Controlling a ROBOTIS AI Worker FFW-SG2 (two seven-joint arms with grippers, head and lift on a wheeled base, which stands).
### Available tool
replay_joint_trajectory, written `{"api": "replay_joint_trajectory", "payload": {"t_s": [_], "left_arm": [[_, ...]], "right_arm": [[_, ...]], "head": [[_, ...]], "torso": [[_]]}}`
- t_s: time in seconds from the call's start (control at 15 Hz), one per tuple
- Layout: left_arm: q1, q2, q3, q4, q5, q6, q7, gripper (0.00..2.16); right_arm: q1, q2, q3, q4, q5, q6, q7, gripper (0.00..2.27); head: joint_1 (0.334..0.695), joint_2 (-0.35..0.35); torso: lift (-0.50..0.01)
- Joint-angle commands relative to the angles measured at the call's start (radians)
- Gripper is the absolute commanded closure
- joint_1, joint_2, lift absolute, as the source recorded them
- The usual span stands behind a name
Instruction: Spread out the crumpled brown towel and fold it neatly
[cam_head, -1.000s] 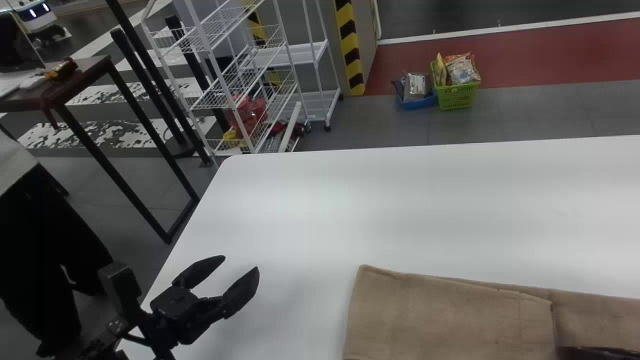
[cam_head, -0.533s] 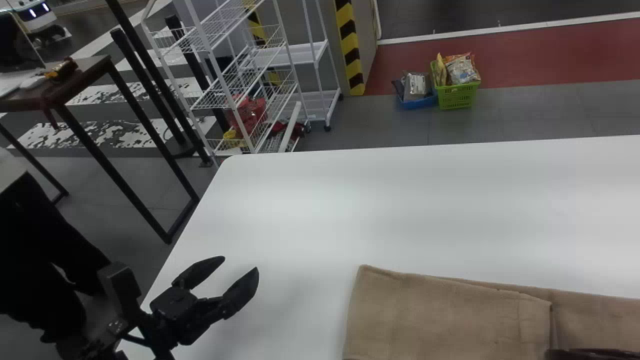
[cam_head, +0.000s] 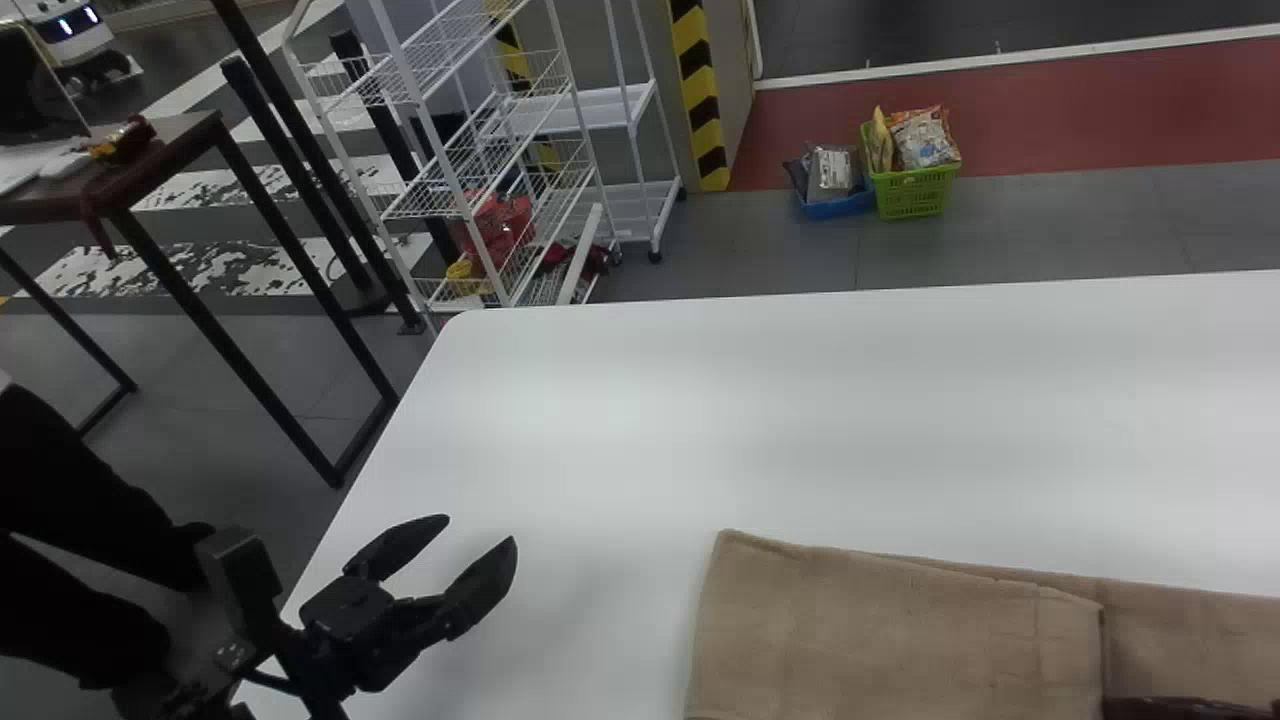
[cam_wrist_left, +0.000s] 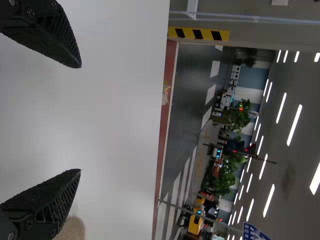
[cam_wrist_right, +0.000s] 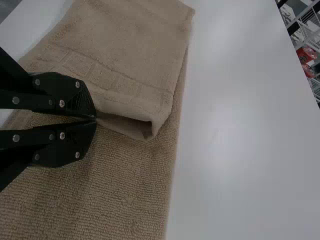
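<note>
On the bench, near right: brown towel, partly folded, is lying. Right tool is clamping its folded edge; left tool is hovering, fingers apart. Folding apparently is needing squaring, then release.

White surface, brown towel in place.
The surface is smooth; its rounded corner lies beyond and left of the towel. The towel rests directly on it, partly folded, the upper layer ending short of the lower.
</note>
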Motion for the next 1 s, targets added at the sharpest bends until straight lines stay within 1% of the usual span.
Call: {"api": "replay_joint_trajectory", "payload": {"t_s": [0.0,0.2,0.47,0.73,0.8,0.93], "left_arm": [[-0.003,-0.003,-0.001,0.004,0.000,0.000,0.000,0.06],[-0.003,-0.003,0.000,0.005,0.000,0.000,-0.002,0.06],[-0.003,-0.003,0.003,0.005,0.000,0.000,-0.002,0.07],[-0.003,-0.003,0.007,0.008,0.000,-0.003,-0.003,0.07],[-0.003,-0.003,0.007,0.008,0.001,-0.003,-0.005,0.07],[-0.003,-0.003,0.007,0.008,0.001,-0.003,-0.007,0.07]], "right_arm": [[-0.002,0.001,-0.003,0.010,0.000,0.002,0.001,1.27],[-0.002,0.007,-0.026,0.006,-0.015,0.002,0.007,1.27],[0.002,0.038,-0.090,0.002,-0.097,0.002,0.010,1.27],[0.002,0.042,-0.095,-0.001,-0.100,0.002,0.009,1.27],[0.002,0.042,-0.090,0.004,-0.097,0.002,0.007,1.25],[0.002,0.042,-0.074,0.007,-0.077,0.002,0.007,1.03]], "head": [[0.695,0.350],[0.695,0.350],[0.695,0.350],[0.695,0.350],[0.695,0.350],[0.695,0.350]], "torso": [[-0.128],[-0.128],[-0.128],[-0.128],[-0.128],[-0.128]]}}
